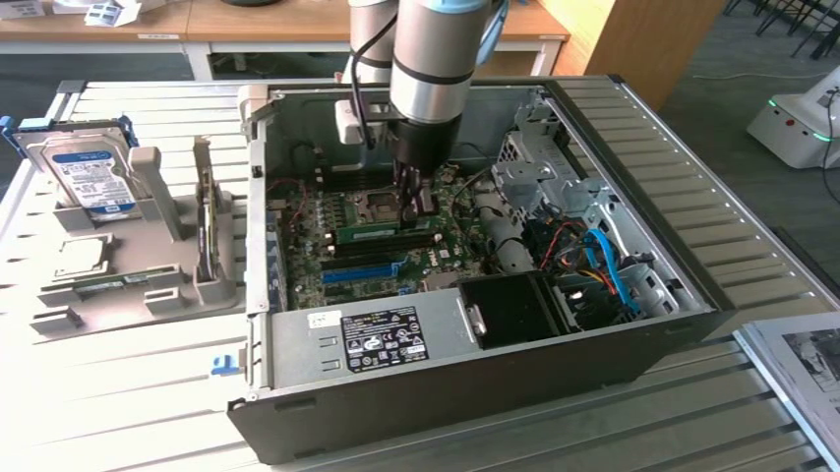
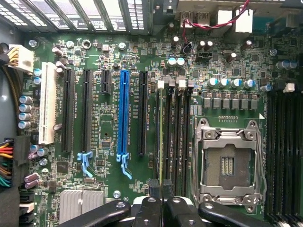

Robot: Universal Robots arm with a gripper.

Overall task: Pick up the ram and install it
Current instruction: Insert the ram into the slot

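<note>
Seating the ram [image 2: 161,142] squarely is judged to be the step in hand, and it is best governed from the grip itself. The gripper [image 2: 161,188] is seen with its jaws drawn together on the thin green stick, which is held edge-on between them and runs out from the fingertips along the bank of black memory slots [image 2: 176,137] directly beneath. The stick's edge appears to be lined up with the slot nearest the jaws, though whether it has entered that slot cannot be told. Pressure should be applied straight down and evenly, so that neither end is tipped, and the notch should be matched to the slot key, which is too small to be checked. The white latch tabs [image 2: 182,83] at the slots' far end should be left free to close. Just beside the jaws lies the open CPU socket [image 2: 227,163], whose contacts must not be brushed. Farther off on the other side stands the blue slot [image 2: 124,113], and beyond it the case wall [image 1: 259,177].
</note>
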